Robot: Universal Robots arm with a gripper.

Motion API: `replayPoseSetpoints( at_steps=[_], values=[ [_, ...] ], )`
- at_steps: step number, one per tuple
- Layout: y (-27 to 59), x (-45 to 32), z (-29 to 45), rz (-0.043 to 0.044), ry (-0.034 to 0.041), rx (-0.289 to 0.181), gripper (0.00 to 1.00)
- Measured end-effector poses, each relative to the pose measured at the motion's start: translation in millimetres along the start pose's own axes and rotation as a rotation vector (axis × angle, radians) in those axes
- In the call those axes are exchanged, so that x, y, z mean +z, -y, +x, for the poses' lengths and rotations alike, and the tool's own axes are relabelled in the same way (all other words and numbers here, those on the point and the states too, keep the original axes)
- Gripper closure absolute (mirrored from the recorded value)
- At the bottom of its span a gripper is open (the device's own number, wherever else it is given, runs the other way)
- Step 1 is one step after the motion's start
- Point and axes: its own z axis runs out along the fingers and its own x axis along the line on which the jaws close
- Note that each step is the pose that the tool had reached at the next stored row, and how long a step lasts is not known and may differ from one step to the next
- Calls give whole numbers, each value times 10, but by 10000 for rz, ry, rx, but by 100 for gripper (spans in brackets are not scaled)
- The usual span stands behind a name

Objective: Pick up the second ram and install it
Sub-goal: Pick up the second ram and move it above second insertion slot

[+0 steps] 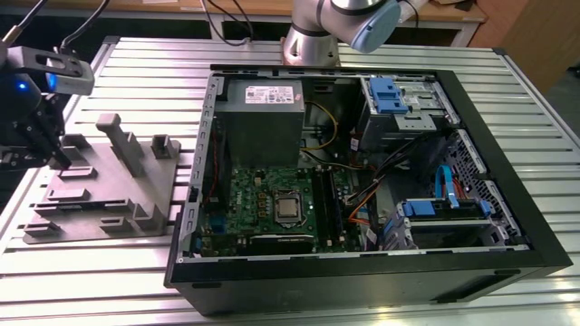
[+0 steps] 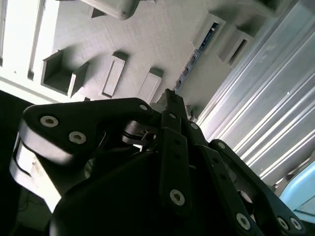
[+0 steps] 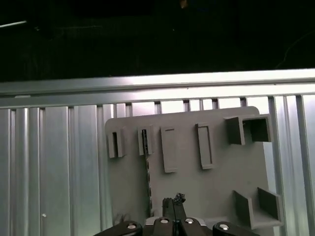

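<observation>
The second ram [image 3: 146, 167] is a thin dark board standing on edge in a slot of the grey fixture plate [image 3: 197, 187]. It also appears as a dark strip [image 2: 191, 64] in the second wrist view. My gripper [image 3: 173, 200] hovers over the plate beside the ram, not touching it, its fingertips [image 2: 170, 94] together with nothing between them. In the exterior view, the gripper [image 1: 56, 157] hangs over the plate's [image 1: 109, 224] far left part. To its right, the open computer case holds the green motherboard [image 1: 263, 197] with its memory slots [image 1: 331, 207].
Upright grey blocks [image 1: 122, 142] rise from the fixture plate near the gripper. The case's silvery metal wall [image 1: 195, 183] stands between the plate and the motherboard. Inside are a power supply [image 1: 263, 109], cables [image 1: 363, 197] and blue drive brackets [image 1: 385, 95]. All rests on a ribbed aluminium table [image 1: 136, 68].
</observation>
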Motion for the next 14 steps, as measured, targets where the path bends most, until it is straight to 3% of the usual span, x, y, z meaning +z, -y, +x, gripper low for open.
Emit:
replayPoseSetpoints(
  at_steps=[5,9,14],
  values=[
    [0,18,1,20,-31,-757,90],
    [1,20,1,24,-31,-760,90],
    [-1,77,3,44,-30,-761,90]
  ],
)
